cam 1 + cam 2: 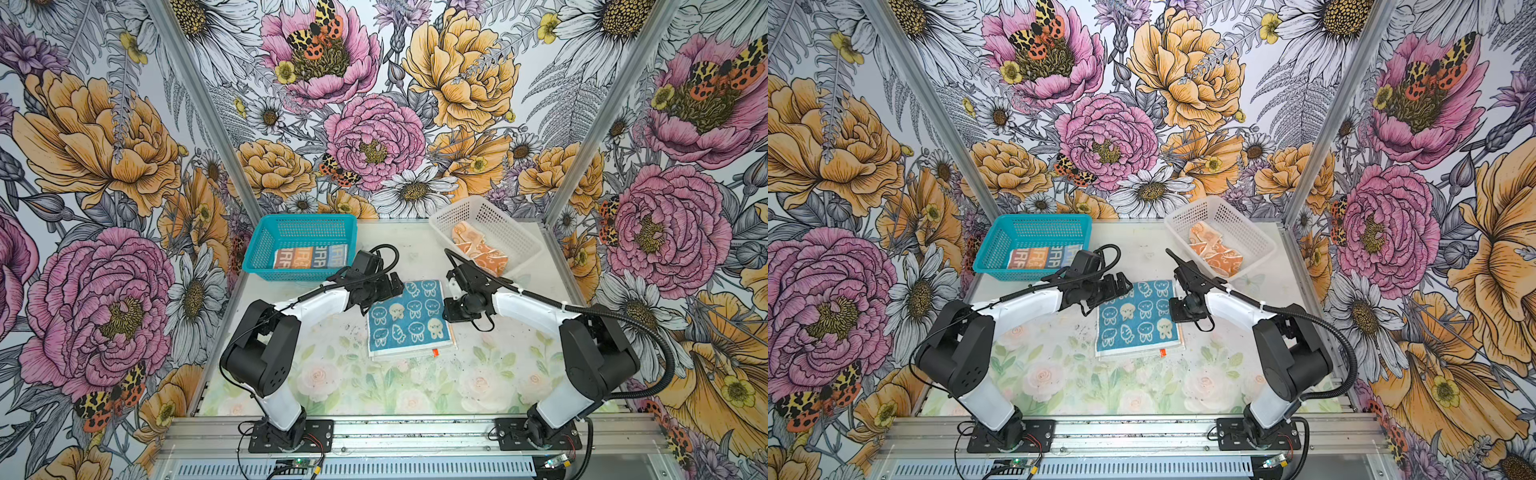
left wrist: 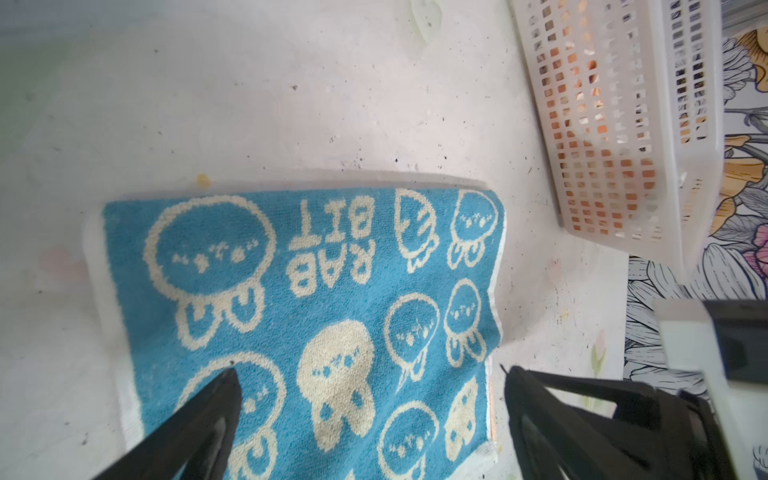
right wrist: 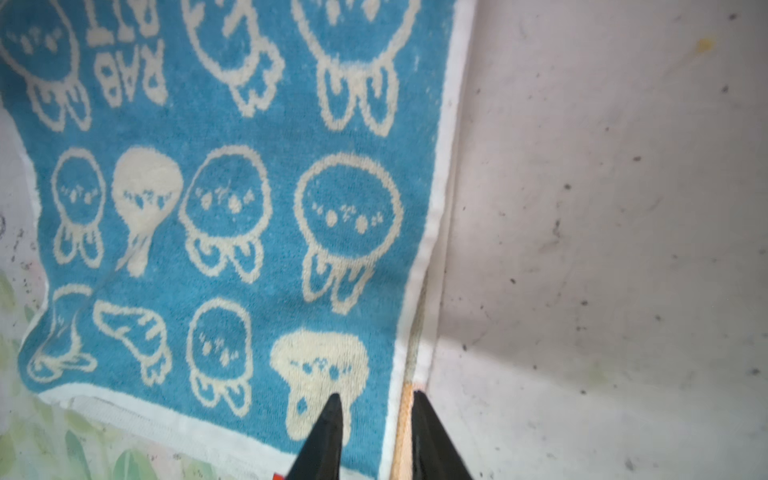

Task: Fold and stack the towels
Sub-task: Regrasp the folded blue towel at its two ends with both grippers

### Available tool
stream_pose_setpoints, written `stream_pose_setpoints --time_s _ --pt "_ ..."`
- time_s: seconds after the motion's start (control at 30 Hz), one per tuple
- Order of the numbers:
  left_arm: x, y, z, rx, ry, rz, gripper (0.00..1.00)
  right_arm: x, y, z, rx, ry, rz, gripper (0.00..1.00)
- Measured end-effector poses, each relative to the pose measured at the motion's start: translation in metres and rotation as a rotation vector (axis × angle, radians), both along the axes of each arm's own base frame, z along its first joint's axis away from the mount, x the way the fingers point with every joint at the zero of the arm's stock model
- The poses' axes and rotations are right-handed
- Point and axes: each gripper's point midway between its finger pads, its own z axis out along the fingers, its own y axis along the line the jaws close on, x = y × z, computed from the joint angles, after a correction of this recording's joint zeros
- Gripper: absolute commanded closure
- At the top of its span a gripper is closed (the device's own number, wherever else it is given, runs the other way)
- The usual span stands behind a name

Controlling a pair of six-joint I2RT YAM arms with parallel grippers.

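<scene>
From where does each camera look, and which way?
Top views: high behind both arms, seen whole; facing down at teal bunny towel, blue basket, white basket.
Left wrist: faces past the open left gripper onto the towel and white basket.
Right wrist: faces past the right gripper onto the towel's edge.
Shared: all show the towel.

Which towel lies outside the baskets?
The teal bunny towel, flat on the table; the lettered towel sits in the blue basket, the peach towel in the white basket.

the blue bunny towel (image 1: 409, 318) lies folded flat on the table (image 1: 332, 374), the letter towel (image 1: 309, 257) sits folded in the blue basket (image 1: 305, 217), and the orange towel (image 1: 478, 247) lies crumpled in the white basket (image 1: 494, 224).
</scene>
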Motion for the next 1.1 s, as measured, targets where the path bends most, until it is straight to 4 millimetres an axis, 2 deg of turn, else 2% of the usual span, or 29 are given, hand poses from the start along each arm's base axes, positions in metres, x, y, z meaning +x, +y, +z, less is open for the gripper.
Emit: stream_pose_setpoints --time_s 0.1,0.3,0.43,0.57,0.7,1.0,1.1 --pt "0.007 -0.007 -0.005 0.007 0.001 -0.013 0.01 -0.022 0.004 -0.002 0.011 0.023 0.024 0.68" --pt "0.015 -0.012 -0.027 0.039 0.03 -0.03 0.01 -0.055 0.002 -0.025 -0.014 0.104 0.038 0.66" --pt "0.013 -0.011 -0.044 0.066 0.059 -0.041 0.01 -0.063 -0.003 -0.033 -0.026 0.13 0.028 0.62" --pt "0.013 -0.011 -0.046 0.07 0.058 -0.047 0.01 -0.063 -0.003 -0.034 -0.025 0.13 0.024 0.61" --pt "0.011 -0.013 -0.046 0.071 0.057 -0.052 0.01 -0.061 -0.003 -0.034 -0.022 0.124 0.024 0.7" --pt "0.011 -0.013 -0.046 0.073 0.057 -0.054 0.01 -0.06 -0.004 -0.037 -0.032 0.126 0.012 0.97" --pt "0.01 -0.012 -0.047 0.081 0.058 -0.057 0.01 -0.059 -0.004 -0.032 -0.023 0.114 0.008 1.0"
